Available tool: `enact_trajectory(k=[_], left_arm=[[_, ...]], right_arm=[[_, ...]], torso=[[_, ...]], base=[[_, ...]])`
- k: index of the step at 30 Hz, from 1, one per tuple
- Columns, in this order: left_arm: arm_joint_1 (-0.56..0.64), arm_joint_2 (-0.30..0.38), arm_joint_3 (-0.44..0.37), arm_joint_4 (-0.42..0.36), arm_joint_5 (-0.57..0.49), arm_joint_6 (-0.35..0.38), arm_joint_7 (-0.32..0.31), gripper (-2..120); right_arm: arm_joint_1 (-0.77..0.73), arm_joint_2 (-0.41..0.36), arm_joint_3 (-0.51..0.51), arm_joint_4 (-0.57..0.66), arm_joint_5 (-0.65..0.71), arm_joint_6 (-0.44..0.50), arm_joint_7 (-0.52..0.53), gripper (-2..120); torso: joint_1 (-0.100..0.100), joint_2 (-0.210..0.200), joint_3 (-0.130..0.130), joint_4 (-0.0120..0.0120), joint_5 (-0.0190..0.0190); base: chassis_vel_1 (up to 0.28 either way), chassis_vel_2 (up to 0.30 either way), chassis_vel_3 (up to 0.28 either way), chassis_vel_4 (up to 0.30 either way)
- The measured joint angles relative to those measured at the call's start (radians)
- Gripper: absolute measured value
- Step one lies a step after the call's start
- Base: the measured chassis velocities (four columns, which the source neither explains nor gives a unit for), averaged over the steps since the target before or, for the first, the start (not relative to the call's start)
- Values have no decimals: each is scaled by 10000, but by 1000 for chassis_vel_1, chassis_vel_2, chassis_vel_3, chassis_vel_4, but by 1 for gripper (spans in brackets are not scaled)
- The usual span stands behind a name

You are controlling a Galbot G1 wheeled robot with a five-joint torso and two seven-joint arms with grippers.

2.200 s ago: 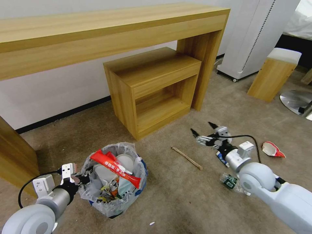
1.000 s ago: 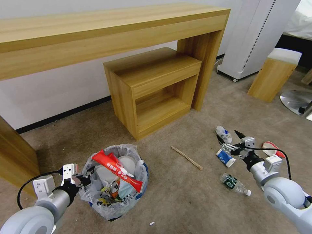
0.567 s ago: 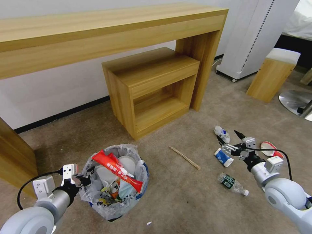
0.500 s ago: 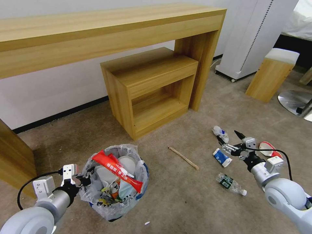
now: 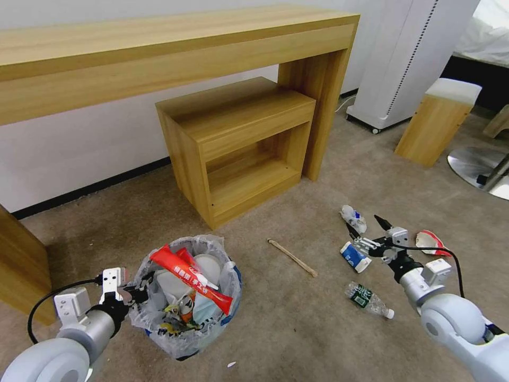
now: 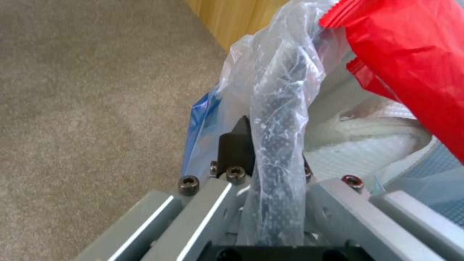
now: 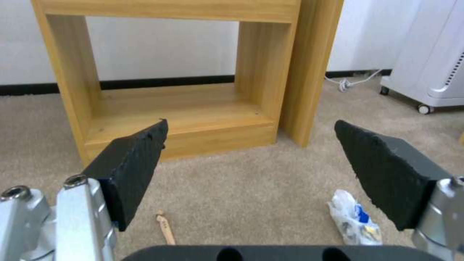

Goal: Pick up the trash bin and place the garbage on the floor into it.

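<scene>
At lower left, the left claw (image 5: 139, 293) is clenched on the bagged rim of the trash bin (image 5: 186, 294), which sits on the floor (image 5: 275, 329) full of litter. Right of centre lies a wooden stick (image 5: 292, 257). Lower right, the right claw (image 5: 365, 233) hangs released above a carton (image 5: 354, 257), a bottle (image 5: 368, 300) nearby

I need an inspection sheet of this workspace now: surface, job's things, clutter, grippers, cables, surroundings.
Surface: beige carpet floor.
Job's things: trash bin upright, full, red wrapper on top. On the floor: wooden stick, plastic bottle, blue-white carton, crumpled bag, red-white scrap.
Clutter: small white bit near the bin.
Grippers: left gripper shut on the bin's rim; right gripper open above the carton.
Cables: black cable at left wrist; another at right wrist.
Surroundings: wooden desk, open cabinet, white appliance.
</scene>
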Motion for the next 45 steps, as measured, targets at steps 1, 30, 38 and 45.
enact_trajectory(k=[1, 30, 38, 45], left_arm=[[-5, 6, 1, 10, 1, 0, 1, 1], [18, -64, -65, 31, 184, 1, 113, 1], [57, -87, -81, 27, 204, -23, 131, 1], [165, -102, -140, -20, 427, -41, 230, 1]], right_arm=[[2, 0, -3, -3, -17, 11, -8, 90], [-299, -27, 464, -163, -315, 544, -60, 98], [-318, 82, 483, -192, -441, 513, 5, 97], [-328, 101, 509, -225, -445, 511, 28, 96]], torso=[[0, 0, 0, -1, 0], [0, 0, 0, -1, 1], [0, 0, 0, -1, 1], [-1, 0, 0, -1, 1]], base=[[0, 0, 0, 0], [0, 0, 0, 0], [0, 0, 0, 0], [0, 0, 0, 0]])
